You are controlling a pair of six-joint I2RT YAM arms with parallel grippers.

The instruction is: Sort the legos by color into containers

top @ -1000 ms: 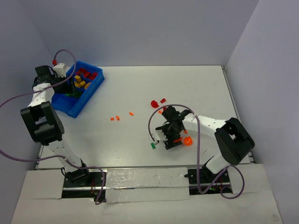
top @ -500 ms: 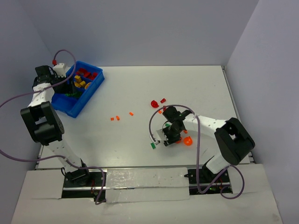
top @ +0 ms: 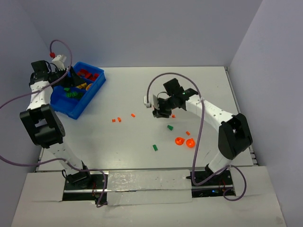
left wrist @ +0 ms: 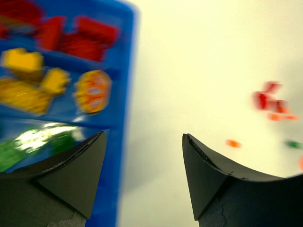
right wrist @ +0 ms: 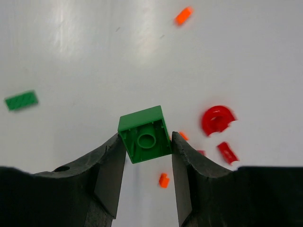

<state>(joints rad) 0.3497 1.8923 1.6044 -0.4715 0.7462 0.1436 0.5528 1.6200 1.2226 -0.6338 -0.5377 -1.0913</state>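
Observation:
My right gripper (right wrist: 147,142) is shut on a green square brick (right wrist: 144,134), held above the table with its hollow underside facing the camera. In the top view the right gripper (top: 159,109) hovers mid-table and hides the brick. The blue container (top: 75,112) sits at the far left, holding red, yellow, orange and green bricks (left wrist: 56,80) in separate compartments. My left gripper (left wrist: 143,137) stands open and empty over the container's right wall (left wrist: 122,94); from above, the left gripper (top: 59,77) is over the container.
Loose on the table: two green pieces (top: 170,127) (top: 155,147), two translucent orange rounded pieces (top: 179,141), tiny orange bits (top: 119,119). Under the right gripper lie a red rounded piece (right wrist: 217,119) and a red brick (right wrist: 227,152). Side walls enclose the table.
The right gripper closed on the green brick, lifted it and swung from near the front towards the table's middle. The left gripper rose over the container.

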